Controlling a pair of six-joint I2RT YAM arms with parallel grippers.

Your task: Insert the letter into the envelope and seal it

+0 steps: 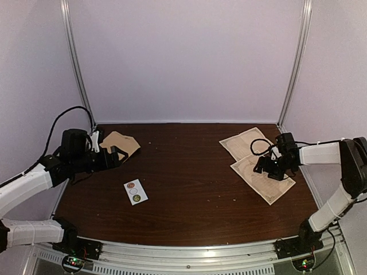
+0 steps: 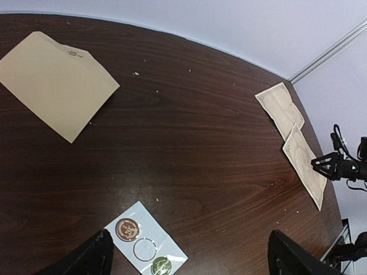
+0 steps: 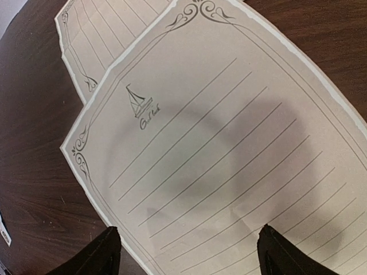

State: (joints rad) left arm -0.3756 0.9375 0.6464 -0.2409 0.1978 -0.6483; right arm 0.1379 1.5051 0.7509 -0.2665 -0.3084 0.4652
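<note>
- The sticker card is my reference point here. It's sitting on the dark wood worktop, toward the near-left, and it's showing a brown dot, an empty ring and a green dot.
- The envelope is lying flat on the worktop, further back and a bit left of the sticker card. Nothing's resting on it or tucked inside as far as I can see.
- The left end effector is hanging out behind and to the left of the sticker card, just beside the envelope's near edge. In its own wrist view the fingers are standing wide apart and gripping nothing, with the envelope well ahead of them and the sticker card poking in between.
- Way off to the right of the sticker card, the lined letter sheet is lying flat, with its far end overlapping a second sheet behind it.
- The right end effector is hovering right over that lined letter sheet. Its fingers are spread apart either side and not pinching the paper. There's a little sailboat drawing near the sheet's top corner.
</note>
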